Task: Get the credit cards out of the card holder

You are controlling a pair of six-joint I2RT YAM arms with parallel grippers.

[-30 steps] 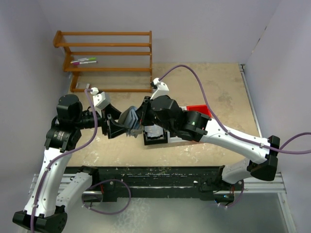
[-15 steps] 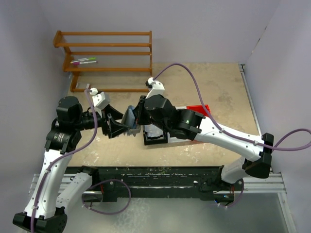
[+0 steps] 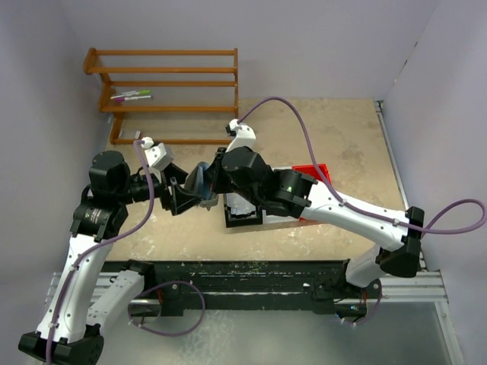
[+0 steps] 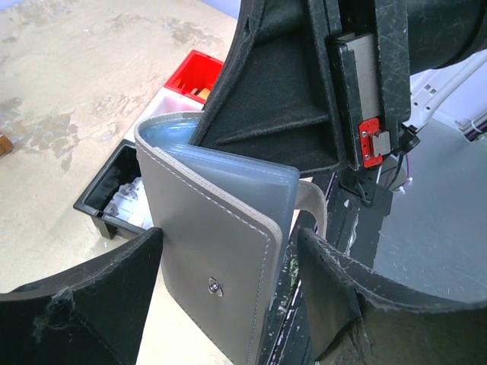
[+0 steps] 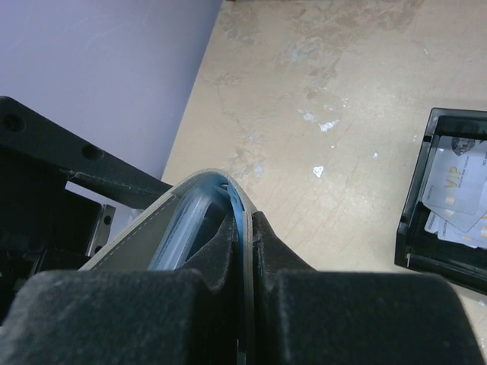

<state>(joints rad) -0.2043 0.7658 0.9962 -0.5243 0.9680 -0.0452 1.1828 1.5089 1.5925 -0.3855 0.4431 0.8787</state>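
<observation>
The card holder [image 3: 199,181] is up in the air above the counter [image 3: 335,137], between the two arms, and stands on edge with an open edge at the top.

The left claw [image 3: 181,198] is spread to about the holder's width, with the lower part of the holder set between its fingers. In the left wrist view one finger [image 4: 91,304] lies against the edge of the grey front flap. A thin gap shows beside the other finger, where only the back flap reaches it.

The flaps are slightly parted, and clear plastic sleeves show inside. I cannot tell whether a card sits in them.

The right claw [image 3: 213,181] comes at the holder from the far side. Its fingers [image 5: 304,304] are almost together, pinching one thin flap at the fold.

Below on the counter, just right of the holder, stands a black bin [image 3: 242,220] with pale cards [image 5: 456,190] lying in it. One card is printed "VIP". A red bin [image 3: 312,171] lies beyond it.
</observation>
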